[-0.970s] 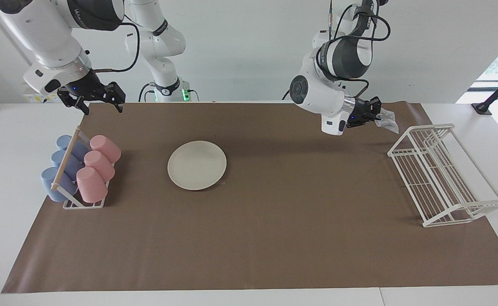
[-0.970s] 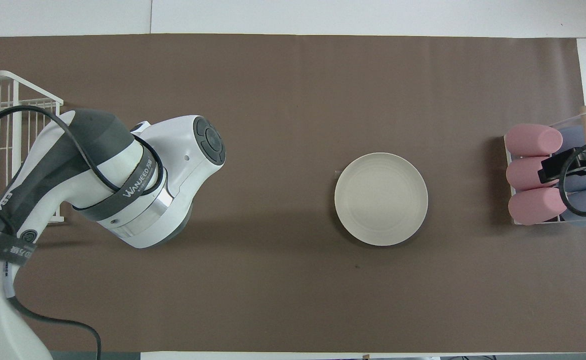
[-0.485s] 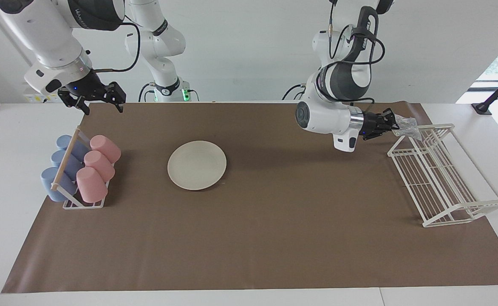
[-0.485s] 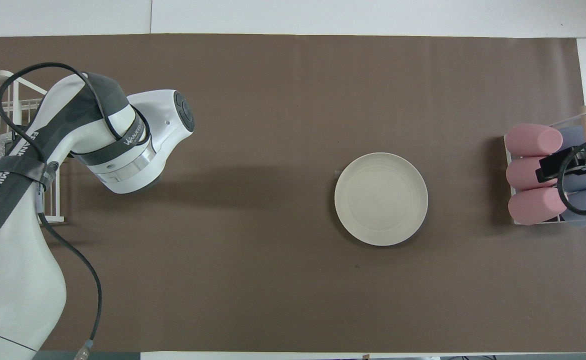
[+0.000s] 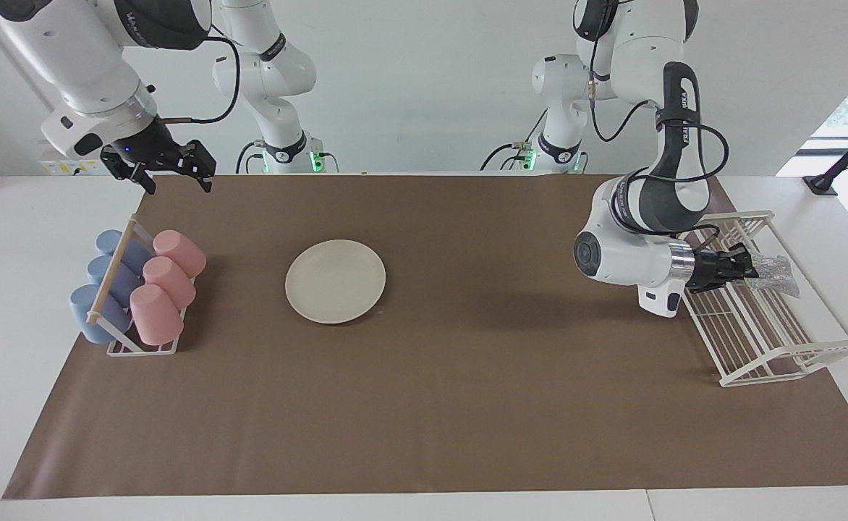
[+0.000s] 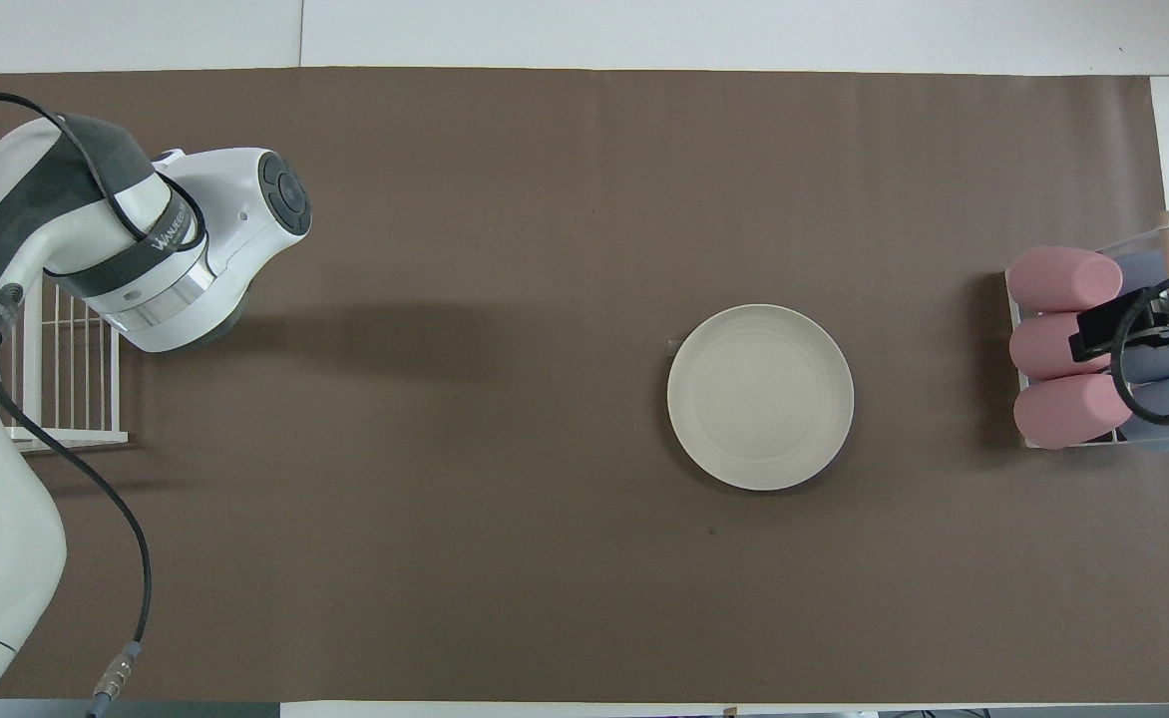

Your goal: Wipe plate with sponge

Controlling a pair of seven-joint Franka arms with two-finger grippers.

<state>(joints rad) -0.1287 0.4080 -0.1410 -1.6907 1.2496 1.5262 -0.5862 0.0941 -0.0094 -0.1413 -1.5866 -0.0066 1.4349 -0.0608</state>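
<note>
The cream-white plate (image 5: 335, 281) lies bare on the brown mat, toward the right arm's end; it also shows in the overhead view (image 6: 760, 397). My left gripper (image 5: 754, 268) is shut on the silvery glittery sponge (image 5: 778, 270) and holds it just above the white wire rack (image 5: 771, 340), well away from the plate. In the overhead view the left arm's body (image 6: 176, 249) hides the gripper and the sponge. My right gripper (image 5: 172, 176) is open and empty, waiting in the air over the mat's corner beside the cup holder.
A holder with pink and blue cups (image 5: 150, 289) lying on their sides stands at the right arm's end, also in the overhead view (image 6: 1063, 349). The wire rack (image 6: 66, 379) stands at the left arm's end. The brown mat (image 5: 467, 405) covers the table.
My left arm has swung the sponge from the mat's edge by the robots out and down to just above the wire rack. The right arm and the plate have not moved.
</note>
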